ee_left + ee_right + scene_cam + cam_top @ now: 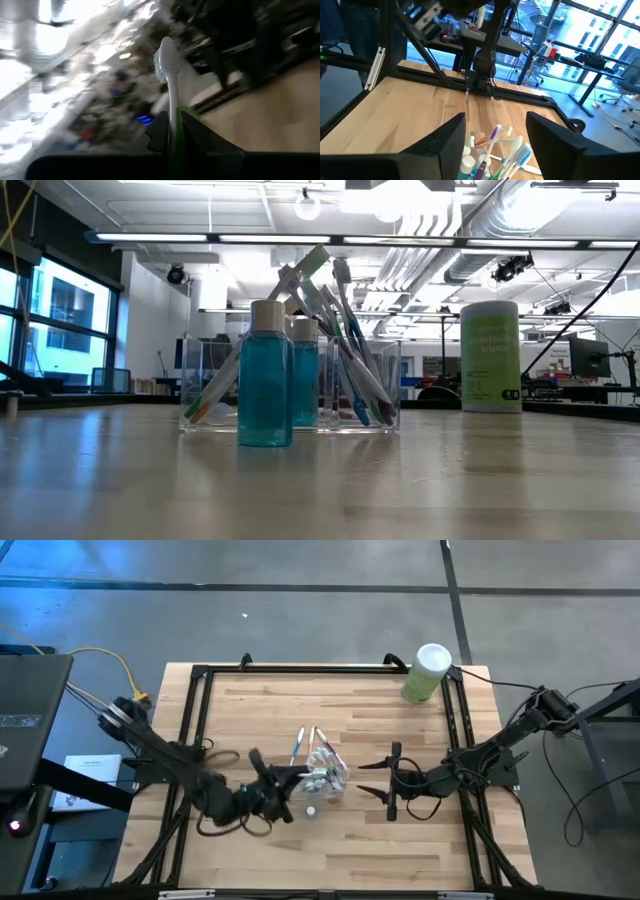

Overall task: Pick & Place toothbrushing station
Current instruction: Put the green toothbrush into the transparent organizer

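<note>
two arms, high view: both reach in over the wooden table [260, 710] toward its middle.
high view, station: clear holder [325, 778] at table centre, between the two grippers; toothbrushes [298, 746] fan out of it toward the far edge; one small white-capped bottle [311, 809] just beside it on the near side.
high view, left gripper [296, 776]: just beside the holder's left side; contact cannot be told from here.
high view, right gripper [372, 778]: near the holder's right side, apart from it, fingers spread.
high view, other: green canister [427, 674] with white lid at the far right corner, well apart.
low view, station: holder [290, 388] upright on the table, brushes [350, 350] leaning in it; one blue bottle [265, 375] standing in front, another inside the holder; canister [490, 357] off to the right.
left wrist view: left gripper [175, 131] closed on a toothbrush [169, 75], white-and-green handle pinched between the fingers [159, 134], bristle head above them.
right wrist view: right gripper [495, 131] open, holding nothing; brush heads [504, 147] and bottle caps [468, 161] show between its fingers [445, 142].
</note>
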